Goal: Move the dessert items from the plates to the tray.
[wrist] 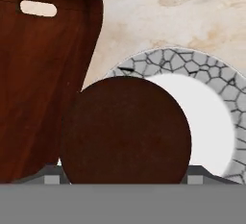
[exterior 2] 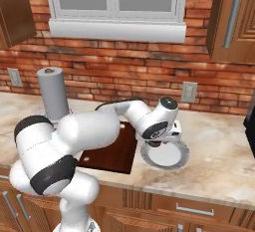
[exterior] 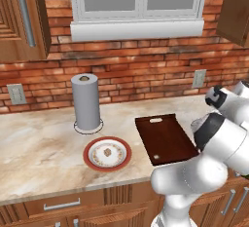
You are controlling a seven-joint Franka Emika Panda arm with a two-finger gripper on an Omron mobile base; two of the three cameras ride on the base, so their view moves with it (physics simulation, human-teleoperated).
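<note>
Left base view: the flat reddish-brown wooden tray point(exterior: 165, 138) lies bare on the marble counter, beside a red-rimmed round plate point(exterior: 107, 153) with an ornamented centre.

Right base view: the two-finger gripper point(exterior 2: 158, 144) hangs over a pale grey-white round plate point(exterior 2: 165, 154).

Hand view: the dark brown, roundish cupcake-like dessert point(wrist: 126, 130) sits large between the fingertips (seemingly gripped, though I cannot tell for sure). Probably light and crumbly; hold its sides gently.

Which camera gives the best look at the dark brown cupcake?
The hand view: the cupcake sits large and close at the tool, in front of the grey plate and beside the tray. In the right base view the arm covers it above that plate. The left base view has the tray.
</note>
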